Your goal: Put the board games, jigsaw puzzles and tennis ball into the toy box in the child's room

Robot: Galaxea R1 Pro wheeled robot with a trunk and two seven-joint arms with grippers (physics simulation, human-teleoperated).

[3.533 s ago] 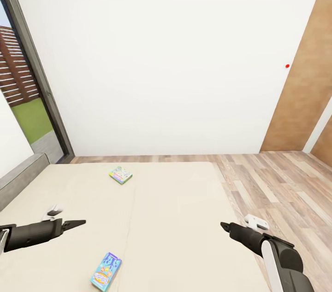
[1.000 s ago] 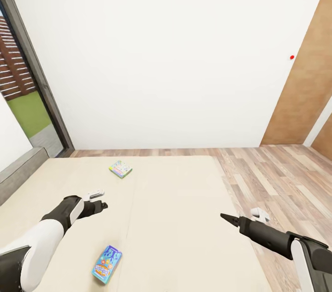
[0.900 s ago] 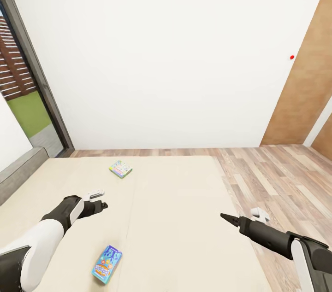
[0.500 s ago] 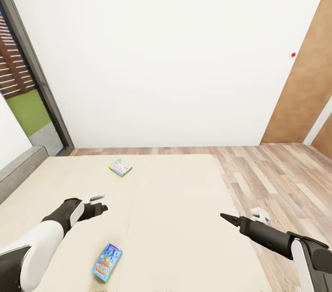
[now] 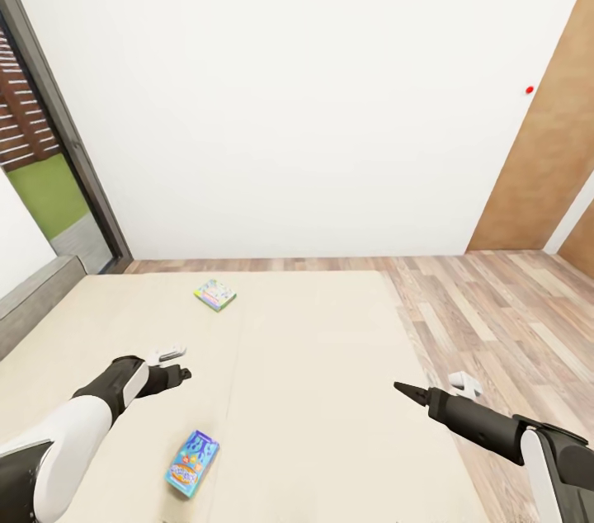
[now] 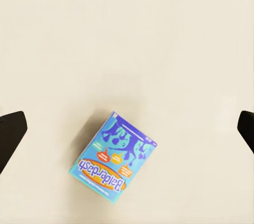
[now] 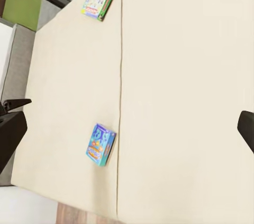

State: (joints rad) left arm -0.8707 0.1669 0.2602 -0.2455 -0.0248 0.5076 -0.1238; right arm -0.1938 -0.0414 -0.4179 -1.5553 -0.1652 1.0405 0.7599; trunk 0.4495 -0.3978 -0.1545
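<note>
Two board games lie flat on the cream bed (image 5: 313,358). The blue one with purple figures (image 5: 191,463) lies near the bed's front edge. The pale green one (image 5: 215,294) lies far back near the wall. My left gripper (image 5: 183,374) hovers open above the mattress, a little beyond the blue game. In the left wrist view that blue game (image 6: 114,156) lies below, between the spread fingers (image 6: 10,134). My right gripper (image 5: 406,389) is open over the bed's right part. Its wrist view shows the blue game (image 7: 100,144) and the pale green one (image 7: 97,5). The toy box and table are out of view.
A white wall (image 5: 297,94) rises behind the bed. Wood-plank floor (image 5: 495,317) runs along the bed's right side to a brown door (image 5: 544,176). A dark-framed glass door (image 5: 74,160) and a grey headboard (image 5: 33,300) stand at the left.
Since 3.5 s ago my left arm has swung forward over the bed, above the blue game. In the last second the camera shifted slightly; the right arm stays put.
</note>
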